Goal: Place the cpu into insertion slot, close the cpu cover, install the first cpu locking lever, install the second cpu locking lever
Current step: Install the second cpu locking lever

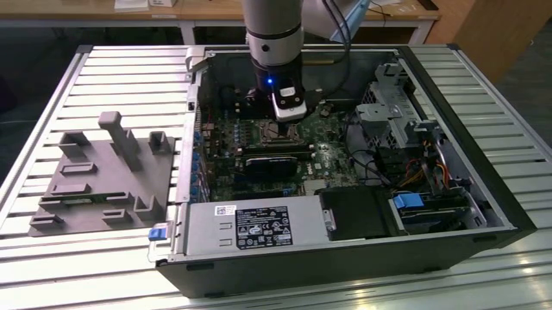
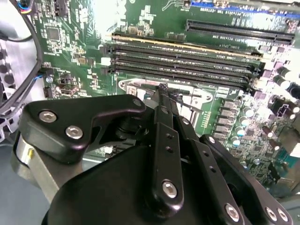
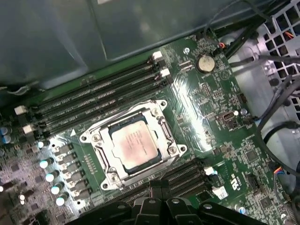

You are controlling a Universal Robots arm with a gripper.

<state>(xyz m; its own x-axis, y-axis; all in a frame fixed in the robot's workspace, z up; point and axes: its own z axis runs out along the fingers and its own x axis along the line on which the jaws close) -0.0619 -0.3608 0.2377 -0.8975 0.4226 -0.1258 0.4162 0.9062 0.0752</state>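
The cpu point(image 3: 133, 144) lies flat in the insertion slot point(image 3: 96, 138), its pale metal top showing through the square window of the cpu cover point(image 3: 161, 123), which is down over the socket with its silvery frame lying along all four edges of the chip. Rows of dark memory slots point(image 3: 101, 96) run close along one side of the socket, and another short bank of them sits just beside the opposite side, so the bare green motherboard point(image 3: 201, 122) around the frame is narrow. A line of small capacitors point(image 3: 51, 176) stands near a third side. In the second wrist view the gripper point(image 2: 163, 87) hangs just above the socket's metal rim with its black fingers point(image 2: 165, 119) pressed together, nothing visible between them. In the exterior view the arm point(image 1: 273, 39) reaches straight down into the open computer case point(image 1: 345, 268), whose walls and drive cage point(image 1: 392, 106) hem the board in; a grey fixture block point(image 1: 108, 174) rests well apart on the slatted table point(image 1: 52, 258).
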